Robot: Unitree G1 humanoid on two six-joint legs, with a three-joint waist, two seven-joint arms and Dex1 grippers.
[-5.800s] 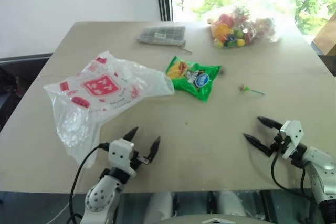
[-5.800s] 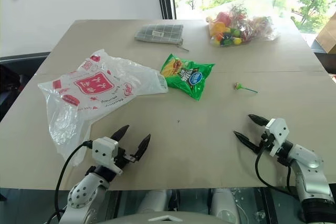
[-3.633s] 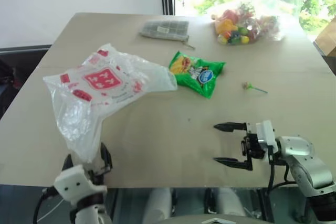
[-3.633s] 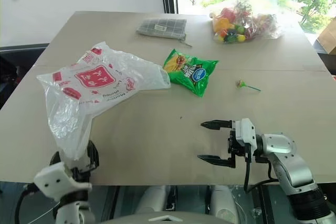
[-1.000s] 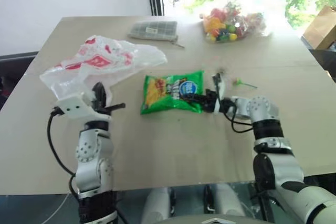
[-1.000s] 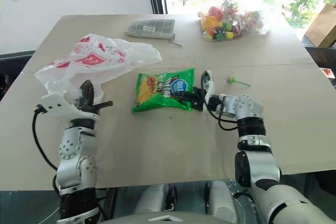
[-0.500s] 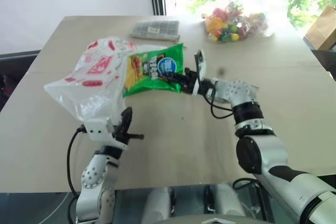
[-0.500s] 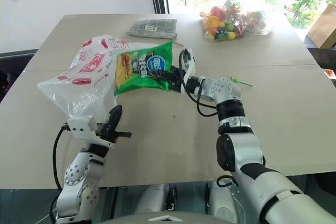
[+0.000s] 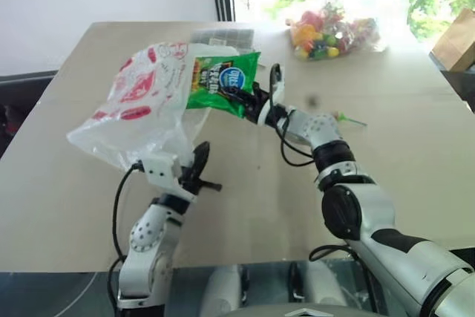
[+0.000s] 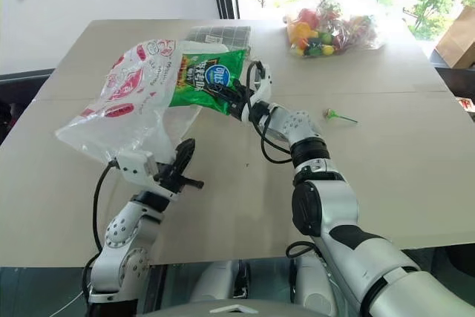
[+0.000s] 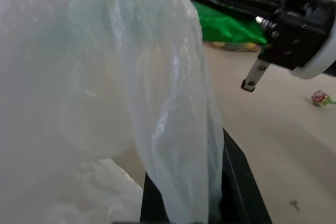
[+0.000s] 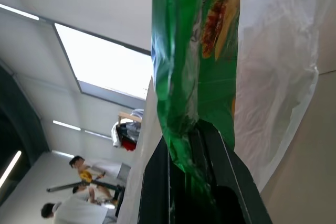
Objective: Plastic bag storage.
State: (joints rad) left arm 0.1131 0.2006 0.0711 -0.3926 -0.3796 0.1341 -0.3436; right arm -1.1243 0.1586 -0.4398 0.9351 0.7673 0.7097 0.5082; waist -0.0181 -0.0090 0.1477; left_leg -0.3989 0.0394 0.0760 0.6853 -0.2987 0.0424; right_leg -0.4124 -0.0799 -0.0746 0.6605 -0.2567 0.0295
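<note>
The plastic bag (image 9: 145, 105) hangs in the air at the left-centre of the head views, lifted off the beige surface (image 9: 401, 168). It is thin, crinkly and translucent white with red printing, and it billows wide toward the upper middle of the frame. The left claw (image 9: 194, 172), in the lower left-centre, is pinched tight on a lower fold of the bag; the left wrist view shows the film gathered between its black fingers (image 11: 236, 182).

The right claw (image 10: 236, 102), reaching in from the right toward the middle of the frame, is clamped on one end of a shiny green snack packet (image 10: 204, 79). The packet is raised off the surface and its far end lies against the bag's upper edge, at or just inside the opening; how far in it sits cannot be told. The right wrist view shows the green foil squeezed between the dark fingers (image 12: 226, 171), with white bag film just beside it.

At the top of the frame, a grey checked pouch (image 10: 223, 33) lies on the surface behind the bag. In the upper right sits a clear bag of colourful small items (image 9: 330, 31). A small lollipop with a green stick (image 10: 338, 116) lies on the surface at right of centre.
</note>
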